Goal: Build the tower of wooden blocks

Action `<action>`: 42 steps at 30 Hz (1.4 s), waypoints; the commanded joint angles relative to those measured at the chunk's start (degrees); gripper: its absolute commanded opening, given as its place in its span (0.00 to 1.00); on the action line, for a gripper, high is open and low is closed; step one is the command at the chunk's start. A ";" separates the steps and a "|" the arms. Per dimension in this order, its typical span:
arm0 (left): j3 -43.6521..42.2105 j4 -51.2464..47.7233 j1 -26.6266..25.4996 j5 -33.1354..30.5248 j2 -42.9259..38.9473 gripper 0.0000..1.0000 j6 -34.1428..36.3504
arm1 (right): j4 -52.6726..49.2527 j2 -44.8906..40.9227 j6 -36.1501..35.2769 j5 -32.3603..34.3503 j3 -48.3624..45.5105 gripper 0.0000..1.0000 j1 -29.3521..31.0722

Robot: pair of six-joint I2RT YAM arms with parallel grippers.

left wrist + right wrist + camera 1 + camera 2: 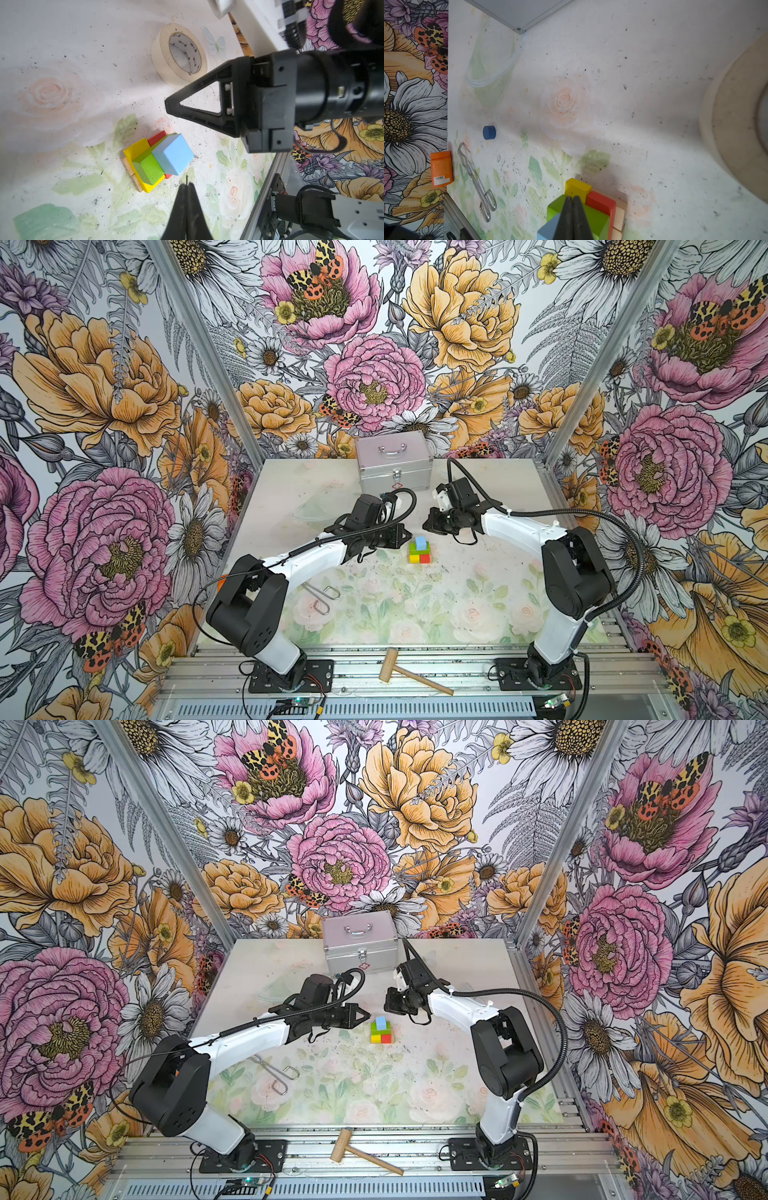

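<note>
The tower (419, 550) stands in the middle of the bench (457, 597): tan bars lowest, then yellow and red, then green, with the light blue cube (420, 540) on top. The jaws of the left arm (307, 555) and the right arm (511, 526) are clenched on nothing, their tips near the stack on opposite sides. The dark blue cylinder (489, 132) lies on the bench well apart from the tower, near the metal tongs (474, 176).

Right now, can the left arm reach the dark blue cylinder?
Probably yes. The dark blue cylinder lies alone on the mat, apart from the metal tongs, on that arm's side. The left tool, shut and empty, must open first.
</note>
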 commanded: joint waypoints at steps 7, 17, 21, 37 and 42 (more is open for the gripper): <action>1.29 -0.73 -0.41 -1.88 1.90 0.00 -0.87 | 2.13 -0.05 1.03 -0.81 -0.03 0.00 0.89; 2.55 -1.35 -0.93 -1.91 4.44 0.00 -0.72 | 2.88 -0.67 1.49 -1.05 -1.71 0.00 1.25; 2.68 -1.19 -1.07 -1.89 5.04 0.00 -0.74 | 2.99 -0.89 1.75 -0.96 -2.09 0.00 1.43; 3.31 -1.07 -1.17 -1.22 6.61 0.00 -0.69 | 2.90 -1.54 1.98 -0.68 -2.80 0.00 1.88; 3.69 -1.10 -1.29 -0.97 7.10 0.00 -0.73 | 2.92 -1.95 2.07 -0.56 -3.11 0.00 1.86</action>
